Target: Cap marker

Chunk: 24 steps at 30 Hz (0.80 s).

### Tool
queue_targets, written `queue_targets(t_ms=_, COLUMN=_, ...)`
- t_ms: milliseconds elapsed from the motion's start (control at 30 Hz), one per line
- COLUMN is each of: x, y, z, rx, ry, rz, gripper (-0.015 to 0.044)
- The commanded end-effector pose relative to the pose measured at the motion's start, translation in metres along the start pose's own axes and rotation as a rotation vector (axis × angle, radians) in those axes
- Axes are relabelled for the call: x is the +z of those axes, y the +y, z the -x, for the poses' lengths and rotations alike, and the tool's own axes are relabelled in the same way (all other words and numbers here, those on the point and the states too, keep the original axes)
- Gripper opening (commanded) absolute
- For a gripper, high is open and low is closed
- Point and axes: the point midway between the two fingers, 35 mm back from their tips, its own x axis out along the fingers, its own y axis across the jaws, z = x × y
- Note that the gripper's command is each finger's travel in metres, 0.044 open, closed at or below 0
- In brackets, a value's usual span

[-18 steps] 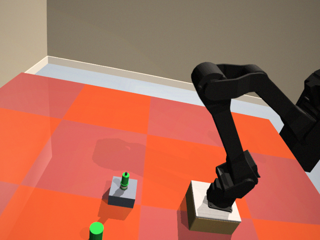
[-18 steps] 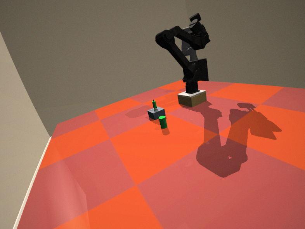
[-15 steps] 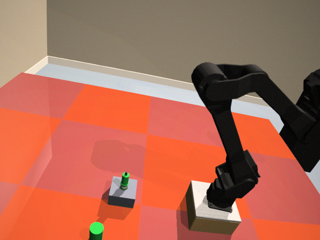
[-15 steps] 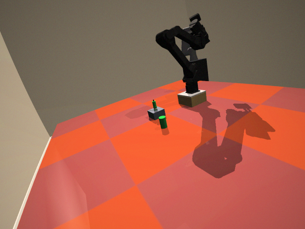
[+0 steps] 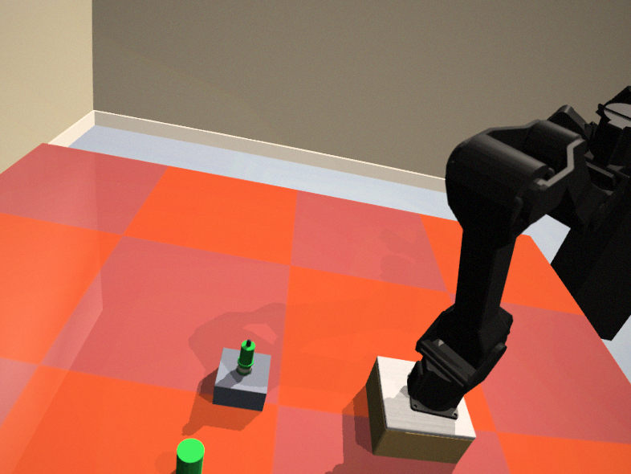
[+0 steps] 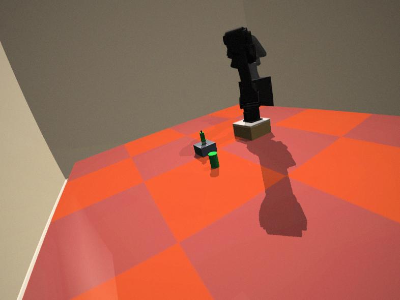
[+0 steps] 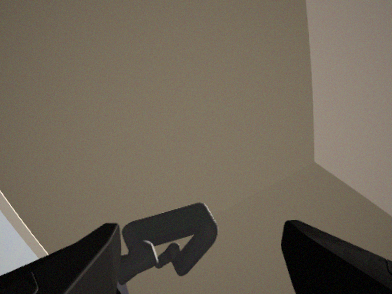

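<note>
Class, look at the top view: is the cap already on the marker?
No, the cap stands on the table apart from the marker.

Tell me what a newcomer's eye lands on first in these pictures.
The black arm stands out first, folded up tall over its base block on the red checkered table, casting a long shadow. Next is the bright green cap, standing upright on the table just beside the grey holder block, where the uncapped marker stands. The gripper is open and holds nothing, facing the bare wall.
</note>
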Motion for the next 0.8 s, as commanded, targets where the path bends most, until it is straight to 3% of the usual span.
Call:
queue_targets(t_ms=0, x=0.039, y=0.041, z=-0.029, rx=0.151, ry=-0.079, rz=-0.222, gripper=0.0251)
queue_targets(t_ms=200, x=0.108, y=0.105, z=-0.046, rx=0.4, ry=-0.162, rz=-0.457, gripper=0.0251)
queue_targets(t_ms=400, x=0.189, y=0.167, z=-0.034, rx=0.683, ry=-0.213, rz=-0.626, gripper=0.0251)
queue_targets(t_ms=767, x=0.332, y=0.251, z=0.066, rx=1.259, ry=-0.175, rz=-0.788, gripper=0.0251)
